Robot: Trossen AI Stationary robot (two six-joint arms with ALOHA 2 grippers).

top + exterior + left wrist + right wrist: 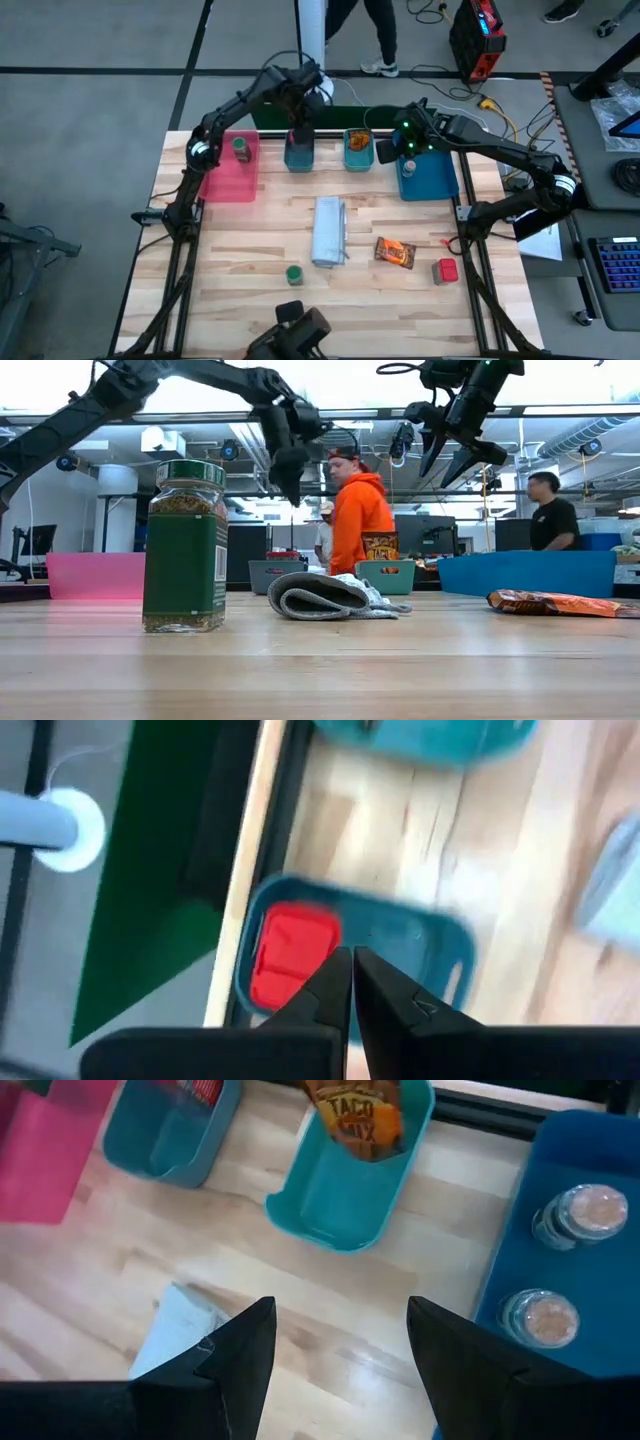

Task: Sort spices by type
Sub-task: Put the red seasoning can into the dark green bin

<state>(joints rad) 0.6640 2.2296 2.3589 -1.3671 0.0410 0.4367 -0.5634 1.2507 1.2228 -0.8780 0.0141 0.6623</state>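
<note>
My left gripper (300,128) hangs above the dark teal tray (298,152) at the table's far edge, fingers pressed together and empty; a red box (291,956) lies in that tray below. My right gripper (385,150) hovers with jaws spread wide and empty between the teal tray (345,1190), which holds an orange-red packet (355,1115), and the blue tray (428,176) with two pale-lidded jars (575,1215). One green-lidded jar (241,147) sits in the pink tray (228,178). On open wood near the front: another green-lidded jar (293,273), a folded grey bundle (329,231), a loose packet (395,252), and a second red box (446,270) close to the right edge.
</note>
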